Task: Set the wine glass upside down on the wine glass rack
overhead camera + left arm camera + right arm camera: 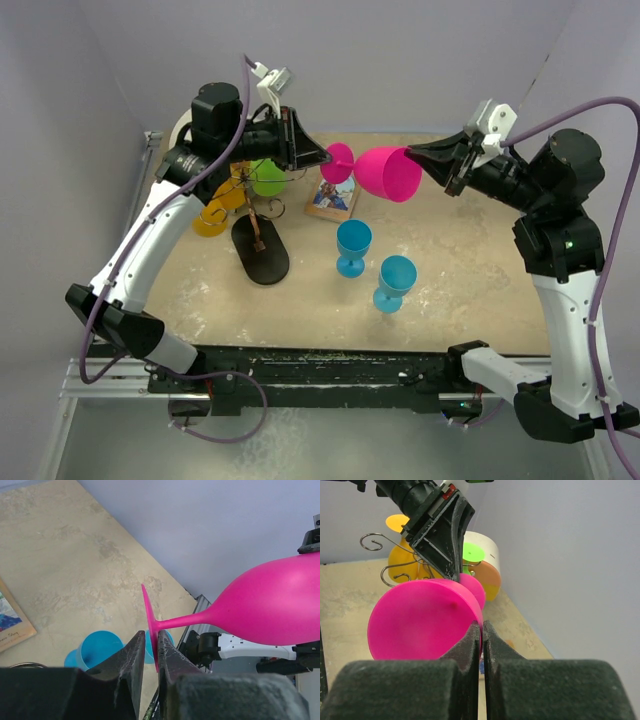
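A pink wine glass point(388, 173) lies on its side in the air over the table's back, foot to the left. My right gripper point(415, 152) is shut on the rim of its bowl point(420, 620), seen close in the right wrist view point(481, 627). My left gripper point(322, 157) has the thin foot between its fingers point(151, 642). The foot rests against the right finger, and a narrow gap shows on the other side. The wine glass rack point(260, 250), dark wire with curled arms point(375, 542), stands left of centre below the left gripper.
A green glass point(267, 177) and a yellow glass point(215, 215) hang on the rack. Two blue glasses point(353, 245) point(395, 282) stand upright mid-table. A small picture card point(333, 197) lies under the pink glass. A white cylinder point(480, 555) sits at the back left.
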Action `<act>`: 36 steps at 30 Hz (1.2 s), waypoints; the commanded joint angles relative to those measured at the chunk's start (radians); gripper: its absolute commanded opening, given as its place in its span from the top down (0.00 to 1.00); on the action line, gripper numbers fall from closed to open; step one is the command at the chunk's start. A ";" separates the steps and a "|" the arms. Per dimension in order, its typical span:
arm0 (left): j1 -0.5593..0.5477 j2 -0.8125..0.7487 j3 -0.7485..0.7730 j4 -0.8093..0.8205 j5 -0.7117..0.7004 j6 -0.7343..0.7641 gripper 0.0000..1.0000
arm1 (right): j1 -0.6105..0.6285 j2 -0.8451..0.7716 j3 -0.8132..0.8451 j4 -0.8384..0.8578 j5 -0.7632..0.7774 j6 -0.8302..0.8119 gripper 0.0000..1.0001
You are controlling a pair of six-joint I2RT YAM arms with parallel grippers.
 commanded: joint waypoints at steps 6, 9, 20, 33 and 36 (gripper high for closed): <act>-0.007 0.001 0.005 0.065 0.063 -0.039 1.00 | -0.001 -0.021 -0.010 0.039 0.022 -0.005 1.00; -0.007 -0.009 0.003 0.077 0.077 -0.043 1.00 | -0.001 -0.029 -0.020 0.041 0.029 -0.003 1.00; 0.046 -0.072 0.002 0.052 0.041 -0.014 1.00 | -0.015 -0.068 -0.043 0.007 0.023 -0.039 0.49; 0.174 -0.160 0.018 0.005 -0.053 0.058 1.00 | -0.088 -0.160 -0.069 -0.084 0.047 -0.038 0.18; 0.199 -0.187 0.029 -0.014 -0.096 0.109 1.00 | -0.095 -0.178 -0.119 -0.076 0.077 -0.037 0.15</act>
